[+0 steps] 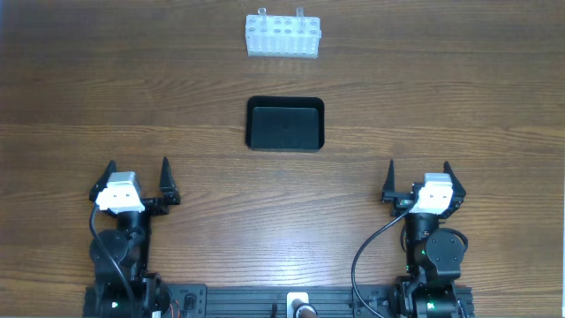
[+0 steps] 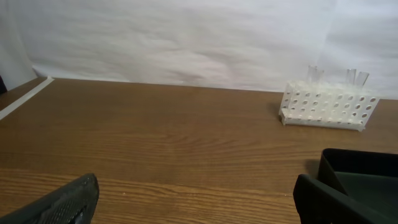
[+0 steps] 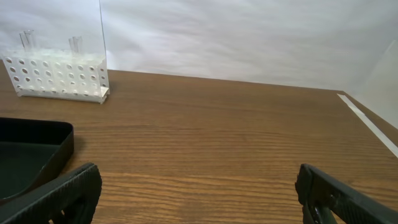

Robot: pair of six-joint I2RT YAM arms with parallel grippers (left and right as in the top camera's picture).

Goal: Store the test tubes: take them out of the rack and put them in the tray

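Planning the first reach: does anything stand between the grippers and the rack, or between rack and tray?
Nothing visible does. The black tray lies nearer than the rack, centred between the left gripper and right gripper, off both straight lines to it. Bare table separates rack and tray.

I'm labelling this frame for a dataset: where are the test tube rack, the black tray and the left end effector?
test tube rack [image 1: 282,39]: top view, middle of its holed top face.
black tray [image 1: 284,125]: top view, bare floor inside it.
left end effector [image 1: 139,162]: top view, midway between its open fingertips.
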